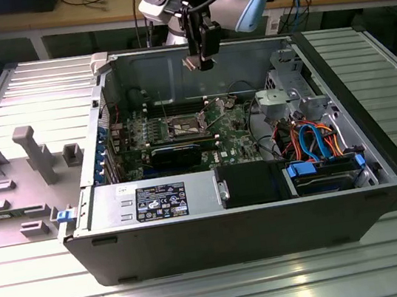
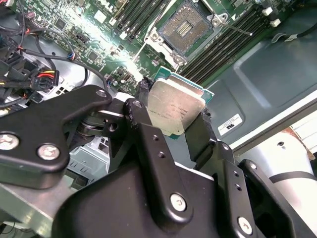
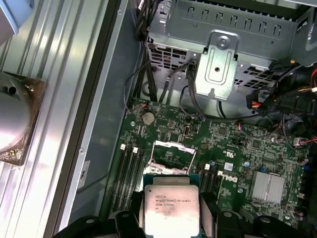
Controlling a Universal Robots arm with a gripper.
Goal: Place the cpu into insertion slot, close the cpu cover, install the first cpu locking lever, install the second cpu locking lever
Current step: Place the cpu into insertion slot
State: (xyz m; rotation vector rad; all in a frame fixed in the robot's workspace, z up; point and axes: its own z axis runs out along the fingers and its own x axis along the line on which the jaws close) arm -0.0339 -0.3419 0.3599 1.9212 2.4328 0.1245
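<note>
My gripper (image 1: 198,57) hangs high above the open computer case, shut on the cpu (image 1: 192,62). In both wrist views the cpu (image 2: 176,106) (image 3: 170,206) is a flat square chip with a silver-grey top on a green edge, pinched by black fingers (image 2: 143,96) at two opposite sides. Well below it on the green motherboard lies the insertion slot (image 1: 183,127) (image 2: 185,27), its dark pin field uncovered. The cpu cover (image 3: 172,148) stands swung up as a thin silver frame over the slot, which the chip partly hides in the first wrist view.
Long memory slots (image 2: 225,42) flank the socket. A metal drive cage (image 1: 284,94), blue and orange cables (image 1: 317,138) and a silver-grey power supply (image 1: 161,199) fill the case. The case walls (image 1: 157,69) ring the board. A grey fixture with blocks (image 1: 31,155) sits at the exterior view's left.
</note>
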